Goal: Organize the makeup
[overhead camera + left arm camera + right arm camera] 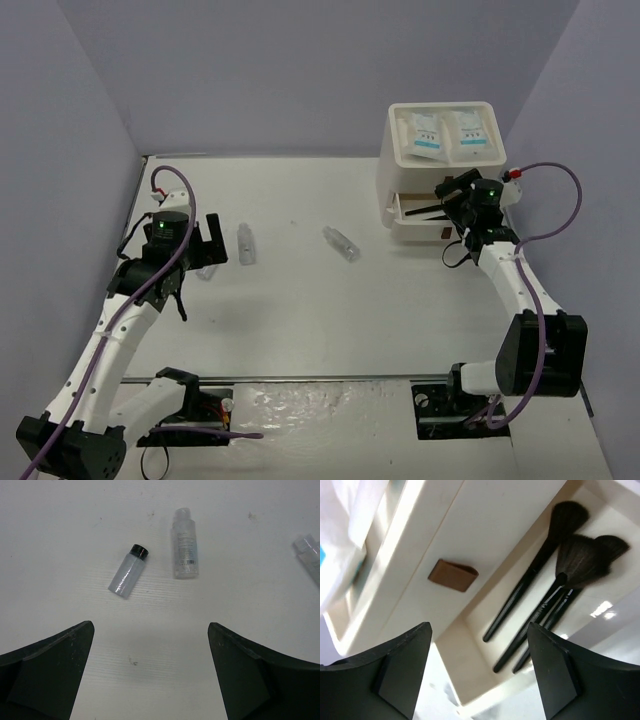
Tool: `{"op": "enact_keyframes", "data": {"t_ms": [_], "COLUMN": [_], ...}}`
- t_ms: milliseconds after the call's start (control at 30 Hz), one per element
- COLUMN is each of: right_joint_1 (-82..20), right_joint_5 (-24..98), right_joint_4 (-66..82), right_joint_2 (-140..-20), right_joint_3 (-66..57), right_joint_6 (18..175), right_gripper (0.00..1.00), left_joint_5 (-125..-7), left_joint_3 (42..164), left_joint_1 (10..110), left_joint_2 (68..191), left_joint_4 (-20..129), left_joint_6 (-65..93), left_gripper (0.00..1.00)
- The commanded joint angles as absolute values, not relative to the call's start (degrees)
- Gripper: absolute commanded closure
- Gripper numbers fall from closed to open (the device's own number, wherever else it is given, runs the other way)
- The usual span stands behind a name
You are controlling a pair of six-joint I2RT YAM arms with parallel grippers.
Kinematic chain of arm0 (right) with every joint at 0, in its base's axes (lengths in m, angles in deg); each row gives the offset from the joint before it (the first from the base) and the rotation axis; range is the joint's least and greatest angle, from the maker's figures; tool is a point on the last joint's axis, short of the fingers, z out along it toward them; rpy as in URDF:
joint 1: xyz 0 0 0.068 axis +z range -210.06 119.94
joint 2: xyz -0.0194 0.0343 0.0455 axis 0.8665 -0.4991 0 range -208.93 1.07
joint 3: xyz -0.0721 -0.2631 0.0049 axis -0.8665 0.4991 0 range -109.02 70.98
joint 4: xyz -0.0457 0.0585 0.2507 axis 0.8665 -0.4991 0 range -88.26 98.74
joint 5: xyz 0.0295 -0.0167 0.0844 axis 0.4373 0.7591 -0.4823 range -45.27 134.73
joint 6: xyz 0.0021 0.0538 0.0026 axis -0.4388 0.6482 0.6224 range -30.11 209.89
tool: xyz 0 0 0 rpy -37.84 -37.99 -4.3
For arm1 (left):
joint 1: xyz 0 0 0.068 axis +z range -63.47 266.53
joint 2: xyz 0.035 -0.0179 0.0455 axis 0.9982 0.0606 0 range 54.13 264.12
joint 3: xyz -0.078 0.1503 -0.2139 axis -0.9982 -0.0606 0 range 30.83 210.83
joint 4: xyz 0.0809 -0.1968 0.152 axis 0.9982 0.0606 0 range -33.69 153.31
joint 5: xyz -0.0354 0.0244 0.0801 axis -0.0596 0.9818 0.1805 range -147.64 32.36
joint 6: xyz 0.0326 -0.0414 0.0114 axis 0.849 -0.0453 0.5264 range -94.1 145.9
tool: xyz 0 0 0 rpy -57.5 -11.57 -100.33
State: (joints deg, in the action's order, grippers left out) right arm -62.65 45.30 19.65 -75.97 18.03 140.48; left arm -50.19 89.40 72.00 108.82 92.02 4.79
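Top view: the right gripper (462,197) stood at the open drawer (412,226), upper right, where withdrawal might snag the lip. Left wrist view: the left gripper (151,626) gaped wide and empty below two vials (129,572) at upper centre, liable to roll if nudged. Right wrist view: jaws were parted and empty, and the brushes (540,575) lay in the drawer at right.

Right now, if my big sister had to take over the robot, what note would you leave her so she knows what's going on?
Left gripper: open and empty, above the table near two vials.
Right gripper: open and empty, at the open drawer of the box.
Done: three black brushes lie in that drawer; two white sachets sit in the tray on top of the box.
Left: three vials lie on the table. The black-capped vial and the clear-capped vial are by the left gripper; the third vial is nearer the middle.
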Motion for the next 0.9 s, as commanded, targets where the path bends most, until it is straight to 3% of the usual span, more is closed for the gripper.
{"op": "enact_keyframes", "data": {"t_ms": [0, 267, 700, 867], "right_joint_1": [-62.85, -62.78, -62.98, -64.06], "right_joint_5": [42.62, 44.47, 37.87, 38.84], "right_joint_4": [15.72, 13.74, 20.99, 24.37], "right_joint_2": [-68.53, -63.43, -70.57, -71.61], "right_joint_3": [15.23, 22.05, 26.95, 28.0], "right_joint_6": [121.56, 106.54, 98.06, 97.92], "right_gripper": [0.24, 0.24, 0.39, 0.53], "left_joint_5": [-51.46, -52.62, -51.41, -51.69], "left_joint_3": [90.8, 91.99, 90.24, 90.07], "left_joint_1": [72.48, 72.55, 72.55, 72.55], "left_joint_2": [107.7, 108.17, 106.77, 107.04], "left_joint_4": [88.95, 88.3, 88.04, 87.98], "left_joint_6": [6.45, 9.09, 9.64, 9.55], "left_gripper": [0.03, 0.03, 0.03, 0.03]}}
